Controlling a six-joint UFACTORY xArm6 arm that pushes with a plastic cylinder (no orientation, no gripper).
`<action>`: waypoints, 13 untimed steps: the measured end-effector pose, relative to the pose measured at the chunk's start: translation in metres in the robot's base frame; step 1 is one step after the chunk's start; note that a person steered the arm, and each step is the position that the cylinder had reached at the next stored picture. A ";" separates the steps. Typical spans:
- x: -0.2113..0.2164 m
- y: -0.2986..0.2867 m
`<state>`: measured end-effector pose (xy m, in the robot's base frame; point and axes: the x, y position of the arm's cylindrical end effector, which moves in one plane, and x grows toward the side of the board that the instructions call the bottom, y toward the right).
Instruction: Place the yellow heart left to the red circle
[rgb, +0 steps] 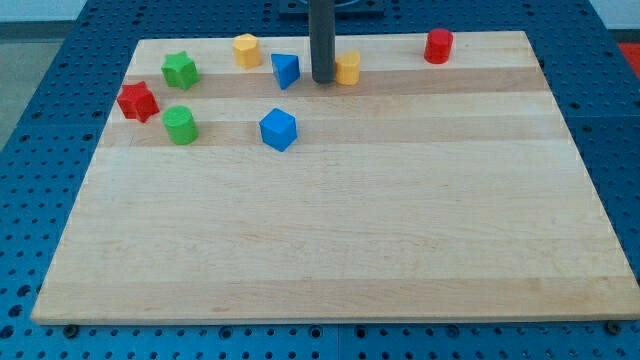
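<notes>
while you look along the wooden board (330, 250), no containers show. my tip (323, 80), a bare rod with no claw and holding nothing, stands upright just left of the yellow heart (349, 68), about touching it. the blue triangular block (285, 70) is just left. the red cylinder (438, 46) sits well to the view's right.

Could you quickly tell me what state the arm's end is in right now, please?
No gripper: my tip holds nothing, sitting just left of the yellow heart, right of the blue block.
</notes>
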<state>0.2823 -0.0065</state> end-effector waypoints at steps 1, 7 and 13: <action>0.000 0.007; -0.010 0.043; -0.016 0.090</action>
<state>0.2659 0.0833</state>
